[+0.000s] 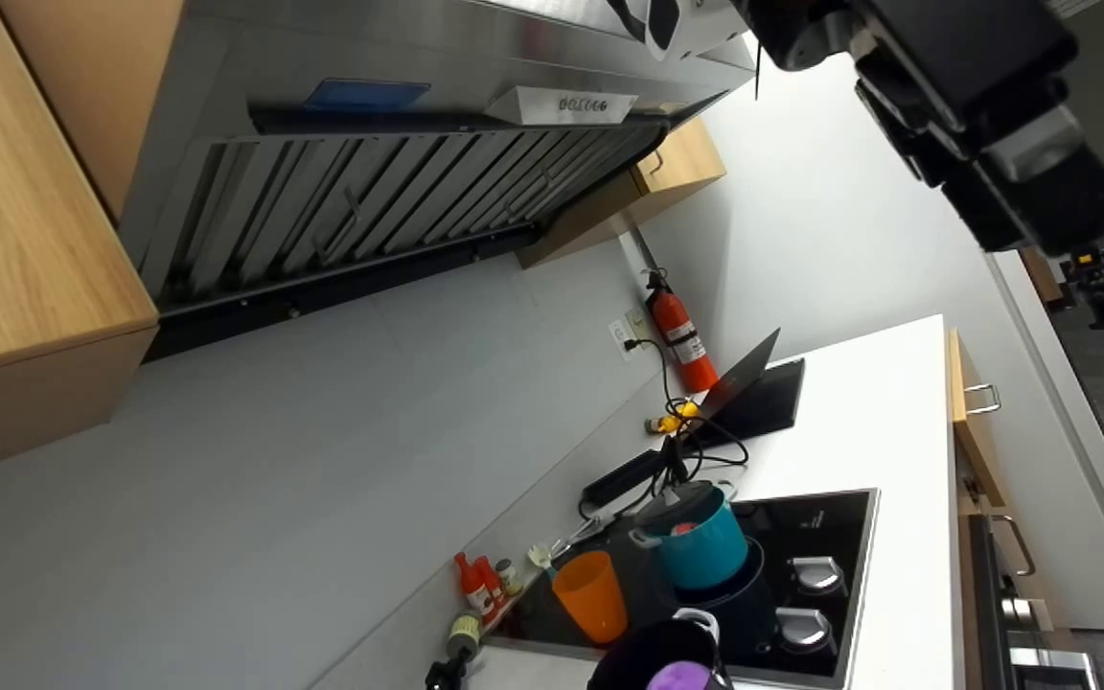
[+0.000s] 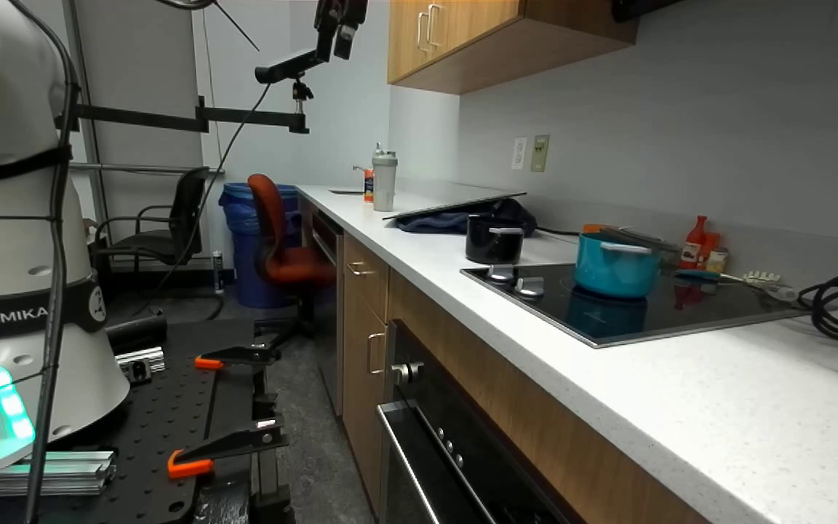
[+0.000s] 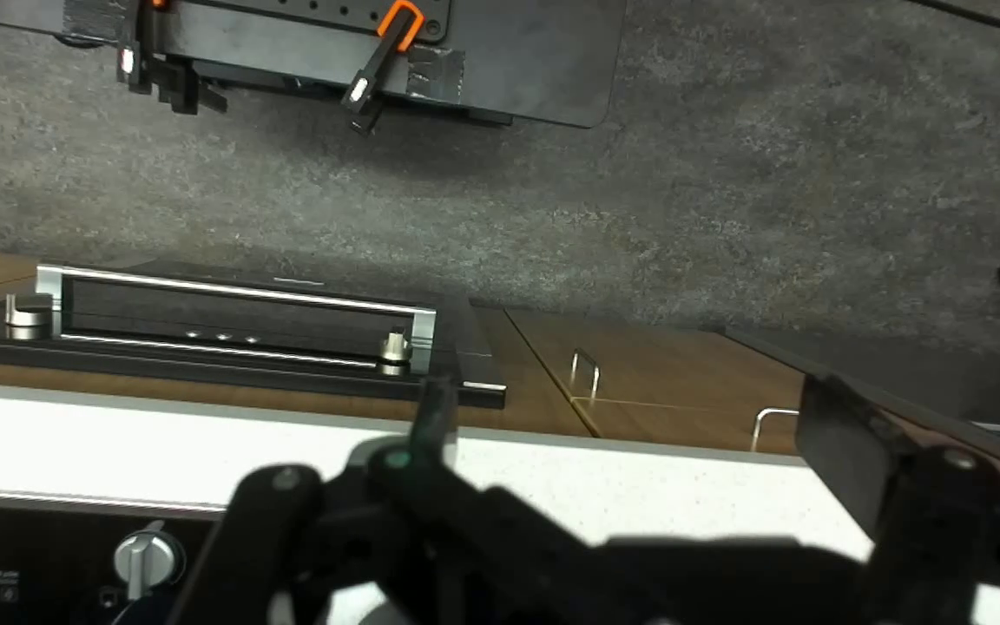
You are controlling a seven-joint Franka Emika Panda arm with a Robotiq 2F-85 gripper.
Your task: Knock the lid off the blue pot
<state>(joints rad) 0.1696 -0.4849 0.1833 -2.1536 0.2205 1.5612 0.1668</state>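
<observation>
Spread tool (image 3: 634,434), blue pot (image 2: 612,269) inside cooktop edge (image 2: 681,332)

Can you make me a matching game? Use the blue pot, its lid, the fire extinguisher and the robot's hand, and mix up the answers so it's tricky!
Things
1. blue pot
2. lid
3. fire extinguisher
4. robot's hand

Where, what colour or how
a) dark, at the top of the blue pot
b) wide open
c) sitting on the black stovetop
d) red, by the wall

Right pairs
1-c, 2-a, 3-d, 4-b
</observation>
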